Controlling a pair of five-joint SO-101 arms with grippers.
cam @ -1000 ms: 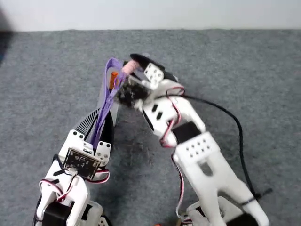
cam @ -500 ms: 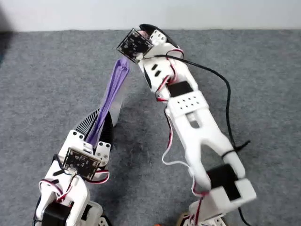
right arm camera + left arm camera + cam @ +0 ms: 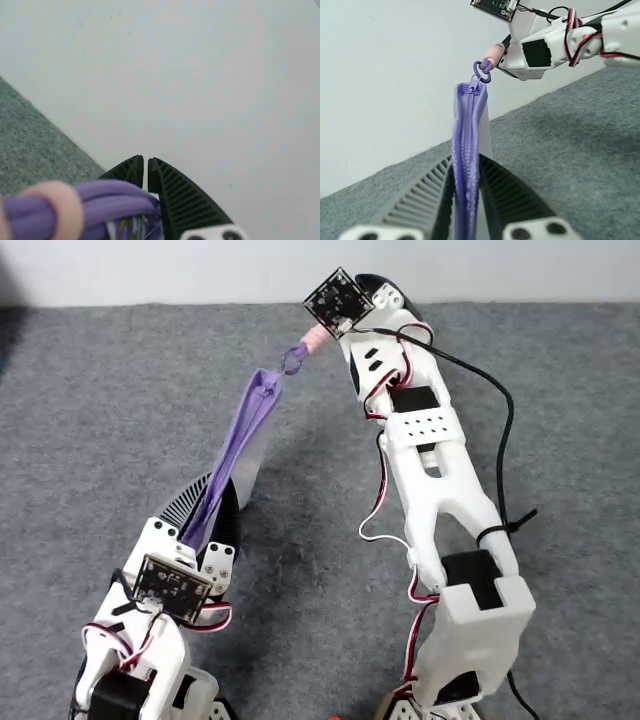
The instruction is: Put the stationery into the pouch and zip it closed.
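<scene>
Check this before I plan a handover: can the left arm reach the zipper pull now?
Probably not: the left gripper is shut on the pouch's near end; the right gripper holds the zipper pull at the far end.

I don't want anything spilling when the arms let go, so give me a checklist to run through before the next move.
1. Left tool clamped on the near end of the pouch: ok.
2. Right tool shut on the zipper pull: ok.
3. Slider at the far end of the pouch, with the teeth meshed along the visible length: ok.
4. Pouch stretched straight between the two arms, no sag: ok.
5. Stationery all inside: cannot tell, the closed pouch hides its contents.
</scene>
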